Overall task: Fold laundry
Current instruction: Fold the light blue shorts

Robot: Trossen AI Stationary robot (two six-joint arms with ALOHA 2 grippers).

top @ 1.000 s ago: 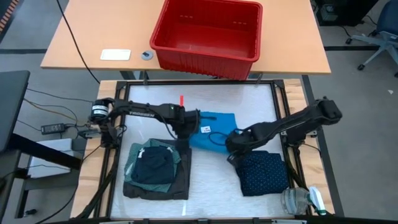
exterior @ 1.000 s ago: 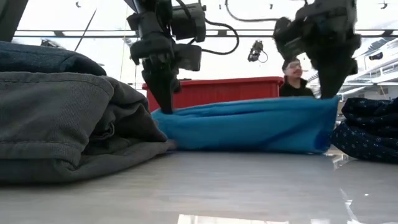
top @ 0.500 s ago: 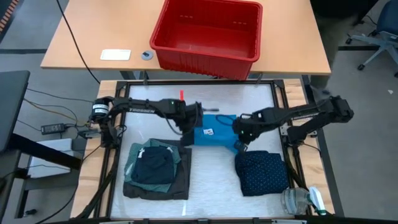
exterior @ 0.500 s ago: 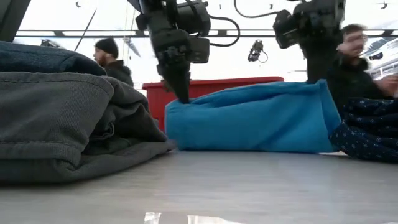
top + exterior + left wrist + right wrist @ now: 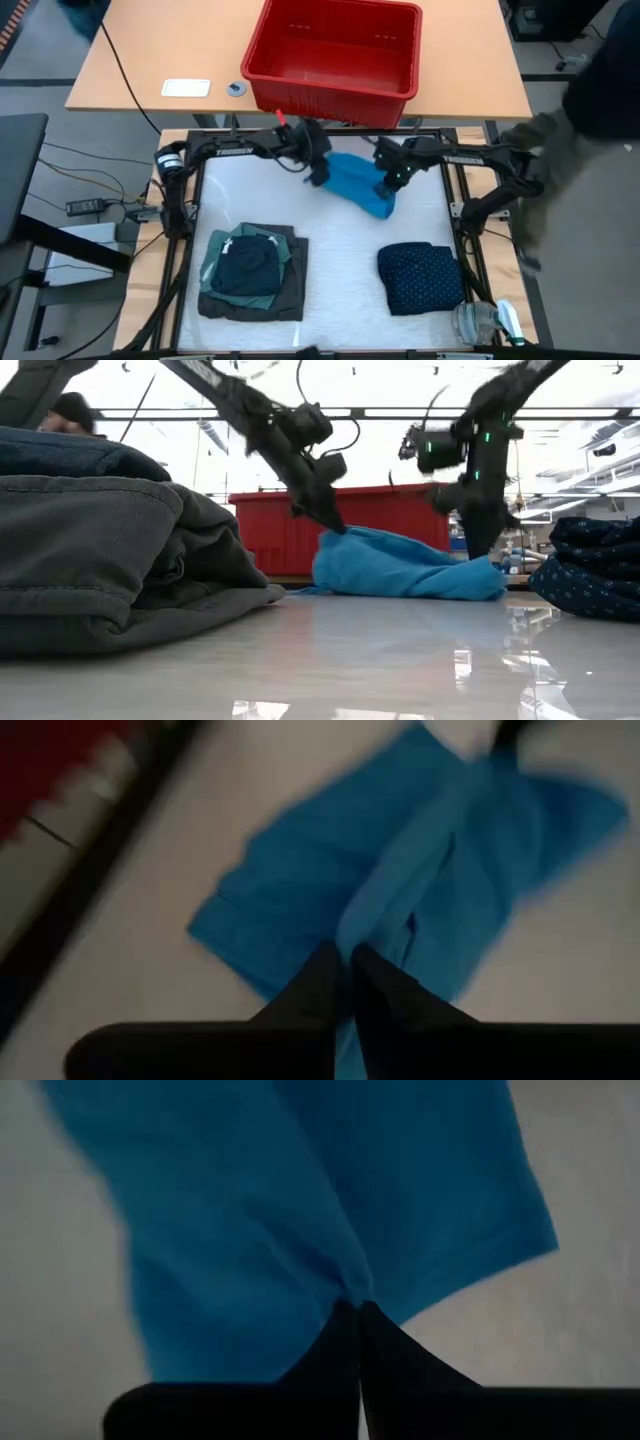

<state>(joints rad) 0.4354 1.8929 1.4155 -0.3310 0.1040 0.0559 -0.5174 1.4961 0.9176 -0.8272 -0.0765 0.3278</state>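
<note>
A blue garment (image 5: pixel 352 180) lies bunched on the white table, near its far edge, just before the red basket (image 5: pixel 335 55). My left gripper (image 5: pixel 318 174) is shut on the garment's left end and my right gripper (image 5: pixel 388 186) on its right end. In the low view the blue garment (image 5: pixel 400 565) rests on the table between my left gripper (image 5: pixel 333 525) and my right gripper (image 5: pixel 472 552). A folded stack of grey, teal and dark laundry (image 5: pixel 250 272) lies at the near left. A folded navy dotted piece (image 5: pixel 422 276) lies at the near right. My left gripper pinches a raised fold (image 5: pixel 385 925) at the blue garment's left end between its two fingers. The fingers slant down from the table's left. That end stands up in a small peak (image 5: pixel 338 535); the rest lies slack on the table. My right gripper pinches the garment's right end (image 5: pixel 345 1285) between its two fingers, gathering the cloth into creases there. The fingers point down from above. This end (image 5: pixel 485 575) sits low on the table.
The red basket stands on the wooden table beyond the far rail. A clear plastic object (image 5: pixel 480 322) lies at the near right corner. A person's dark sleeve (image 5: pixel 585 110) shows to the right of the table.
Both grippers have gone toward the table's far edge, staying shut on the blue garment. The garment rose briefly, then slid from the table's middle to just before the basket. It now lies bunched and askew instead of as a flat rectangle.
</note>
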